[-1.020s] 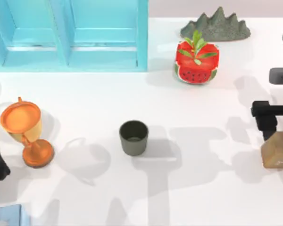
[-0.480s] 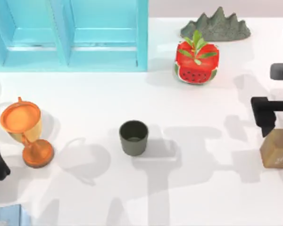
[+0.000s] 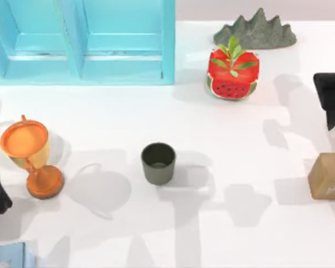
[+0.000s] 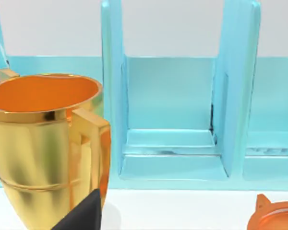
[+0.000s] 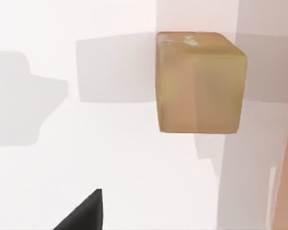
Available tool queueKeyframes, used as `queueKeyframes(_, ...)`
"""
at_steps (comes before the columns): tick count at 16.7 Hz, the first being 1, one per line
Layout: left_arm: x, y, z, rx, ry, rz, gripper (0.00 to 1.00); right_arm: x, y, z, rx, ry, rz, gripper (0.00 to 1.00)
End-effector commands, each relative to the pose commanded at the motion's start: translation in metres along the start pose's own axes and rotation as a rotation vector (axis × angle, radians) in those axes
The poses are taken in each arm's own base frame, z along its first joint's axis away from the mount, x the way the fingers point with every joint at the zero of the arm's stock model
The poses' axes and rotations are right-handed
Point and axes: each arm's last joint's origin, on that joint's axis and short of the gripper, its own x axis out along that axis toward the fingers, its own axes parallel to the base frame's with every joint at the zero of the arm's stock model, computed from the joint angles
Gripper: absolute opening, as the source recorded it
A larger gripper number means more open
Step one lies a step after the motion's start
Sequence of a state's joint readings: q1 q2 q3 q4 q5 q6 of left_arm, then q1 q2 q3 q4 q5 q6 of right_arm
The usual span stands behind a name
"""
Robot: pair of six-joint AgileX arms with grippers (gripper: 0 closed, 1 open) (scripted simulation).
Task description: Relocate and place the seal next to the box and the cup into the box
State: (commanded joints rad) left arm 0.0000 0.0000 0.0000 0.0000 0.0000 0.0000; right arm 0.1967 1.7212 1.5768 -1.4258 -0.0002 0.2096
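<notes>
While the seal (image 3: 328, 176) sits free at the worktop's (image 3: 234, 134) right edge, the right gripper (image 3: 330, 100) hangs just behind it, apart from it; whether its fingers are spread cannot be told. Judging by this, the seal's release is the step just done, with the gripper drawing back from the block. The cup (image 3: 158, 163) stands mid-worktop, well apart. The left arm is parked at the left edge.
</notes>
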Motion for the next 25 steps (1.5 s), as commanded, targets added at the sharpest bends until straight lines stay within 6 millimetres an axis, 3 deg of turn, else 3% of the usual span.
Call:
queueKeyframes(6, 0.0, 0.0, 0.0, 0.0, 0.0, 0.0, 1.0, -0.002, 0.001, 0.0, -0.002, 0.002, 0.0, 1.0)
queueKeyframes(9, 0.0, 0.0, 0.0, 0.0, 0.0, 0.0, 1.0, 0.0, 0.02, 0.011, 0.001, 0.009, -0.008, 1.0)
queueKeyframes(12, 0.0, 0.0, 0.0, 0.0, 0.0, 0.0, 1.0, 0.007, 0.067, 0.033, 0.001, 0.013, -0.024, 1.0)
queueKeyframes(16, 0.0, 0.0, 0.0, 0.0, 0.0, 0.0, 1.0, 0.021, 0.159, 0.051, -0.002, -0.024, -0.032, 1.0)
queueKeyframes(21, 0.0, 0.0, 0.0, 0.0, 0.0, 0.0, 1.0, 0.05, 0.269, 0.03, -0.001, -0.083, -0.009, 1.0)
queueKeyframes(23, 0.0, 0.0, 0.0, 0.0, 0.0, 0.0, 1.0, 0.062, 0.297, 0.016, -0.001, -0.094, -0.002, 1.0)
queueKeyframes(25, 0.0, 0.0, 0.0, 0.0, 0.0, 0.0, 1.0, 0.068, 0.31, 0.008, 0.0, -0.099, 0.001, 1.0)
